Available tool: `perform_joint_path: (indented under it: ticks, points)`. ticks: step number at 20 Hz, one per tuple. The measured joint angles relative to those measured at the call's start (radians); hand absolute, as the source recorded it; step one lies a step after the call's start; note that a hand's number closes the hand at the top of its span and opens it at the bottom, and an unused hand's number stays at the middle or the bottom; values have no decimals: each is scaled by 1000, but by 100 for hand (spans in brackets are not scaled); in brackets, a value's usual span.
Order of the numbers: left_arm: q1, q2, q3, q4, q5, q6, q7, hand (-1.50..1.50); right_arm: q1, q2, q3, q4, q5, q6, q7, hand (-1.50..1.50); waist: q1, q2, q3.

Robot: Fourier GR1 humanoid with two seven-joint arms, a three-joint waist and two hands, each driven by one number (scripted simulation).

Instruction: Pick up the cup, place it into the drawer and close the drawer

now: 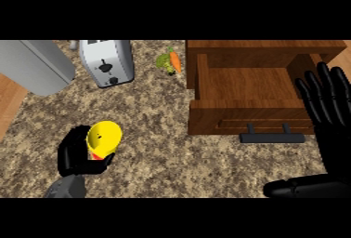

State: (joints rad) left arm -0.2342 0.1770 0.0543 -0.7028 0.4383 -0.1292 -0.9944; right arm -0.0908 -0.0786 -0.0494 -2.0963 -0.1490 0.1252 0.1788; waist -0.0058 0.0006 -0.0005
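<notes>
A yellow cup (104, 136) with a red base lies tilted in my left hand (74, 157), whose black fingers curl round its lower part, at the lower left of the counter. To the right stands the wooden drawer (240, 83), pulled open, its inside bare, with a dark handle (272, 137) on its front. My right hand (328, 104) is open with fingers pointing up, just right of the drawer's front corner and overlapping its right wall.
A silver toaster (105, 62) stands at the back, left of the drawer. A grey box-like appliance (33, 65) sits at the far left. A carrot and green vegetable (171, 62) lie beside the drawer's back left corner.
</notes>
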Motion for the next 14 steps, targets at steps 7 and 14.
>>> perform_joint_path:
  ticks: [7,14]
  points:
    - [-2,24,-52,-176,-13,-57,81,150,12,-17,-29,9,-23,18,-7,-150,8,-3,1]
    - [-17,5,-123,-478,-14,7,309,150,9,-10,-21,9,-21,12,5,-150,12,-4,1]
